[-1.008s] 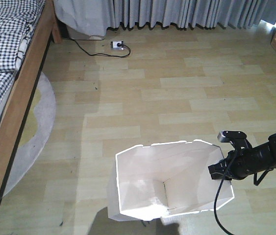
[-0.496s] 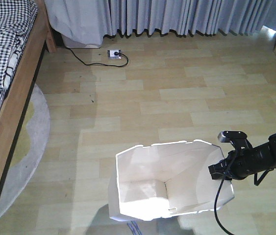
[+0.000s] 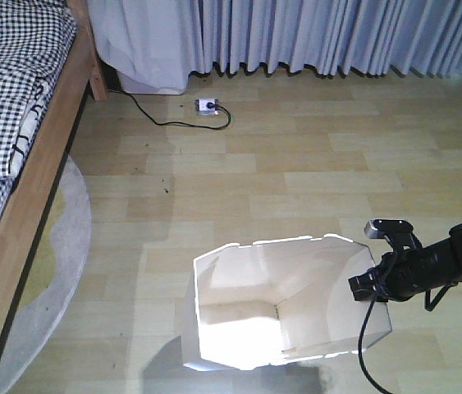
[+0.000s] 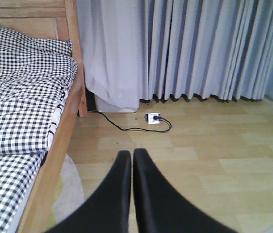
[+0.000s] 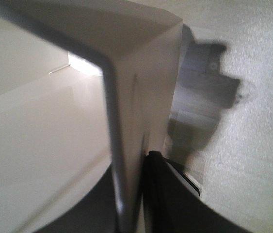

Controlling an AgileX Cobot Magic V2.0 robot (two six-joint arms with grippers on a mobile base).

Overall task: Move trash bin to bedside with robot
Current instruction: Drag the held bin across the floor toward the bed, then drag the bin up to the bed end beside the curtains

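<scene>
Exterior front-facing view puts the trash bin low in the middle, held by my right tool above the pale wood-plank floor, its wide cut-cornered mouth open toward the camera and nothing visible inside. My right tool reaches in from the right on its black arm and meets the bin's right-hand rim. A small boxy camera module sits on top of it and a black cable hangs below. From my right wrist I see the bin's wall edge-on, pinched between my fingers: one black finger lies against the outside, and the other shows as a dark shape on the inside.

The light wooden bed frame runs along the left edge, carrying the black-and-white checked mattress cover. The bin is well apart from it, with bare floor and a round grey rug between them; the rug's edge goes under the frame.

My left tool, seen from its wrist, is pressed together with nothing between the fingers. It hangs above the floor, pointing toward the grey curtains and a white power strip at their foot.
</scene>
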